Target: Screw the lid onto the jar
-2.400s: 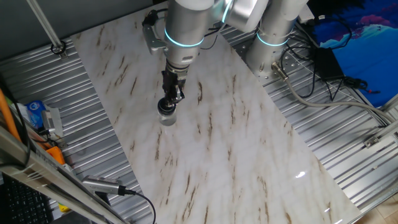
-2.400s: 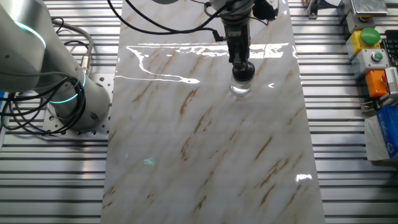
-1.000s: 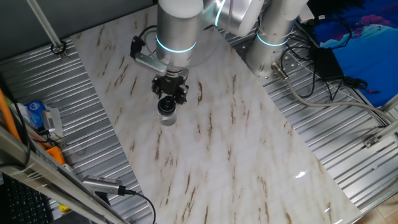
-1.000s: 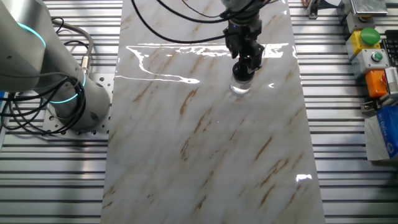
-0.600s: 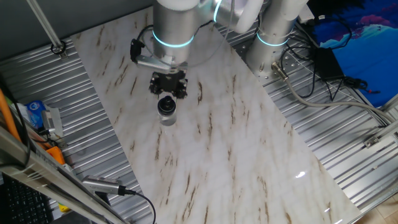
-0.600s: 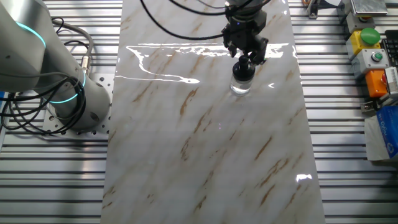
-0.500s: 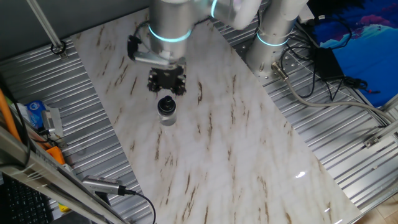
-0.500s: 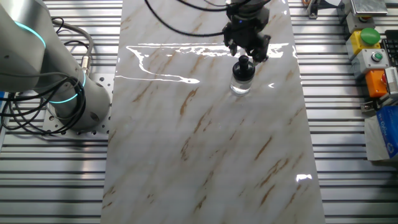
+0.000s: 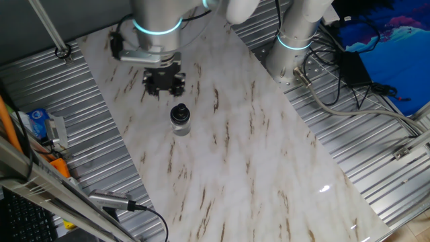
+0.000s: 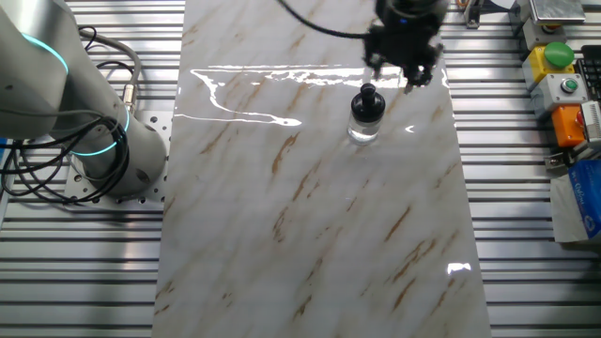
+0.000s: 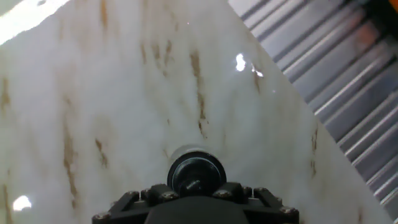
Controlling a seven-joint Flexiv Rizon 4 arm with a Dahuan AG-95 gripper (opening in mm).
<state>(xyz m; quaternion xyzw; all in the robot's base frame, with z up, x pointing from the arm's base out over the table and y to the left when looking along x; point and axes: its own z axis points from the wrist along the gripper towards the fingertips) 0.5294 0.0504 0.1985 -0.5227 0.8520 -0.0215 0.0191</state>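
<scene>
Near the middle of the marble table [image 9: 269, 168] the jar [image 9: 180, 126] stands upright with the lid [image 9: 179, 112] seated on its mouth. The jaws hold nothing and hang apart from it, up and to the left; whether they are spread I cannot tell. The screwing looks done.

The marble table [image 9: 235, 154] is obstructed only by the jar [image 9: 179, 124], capped with the lid [image 9: 179, 112], left of the frame's centre. Open surface is available on every side of it. The gripper [image 9: 163, 82] is positioned up-left, apart from it. Cables [image 9: 329, 74] are at the upper right and along the left side, off the slab.
</scene>
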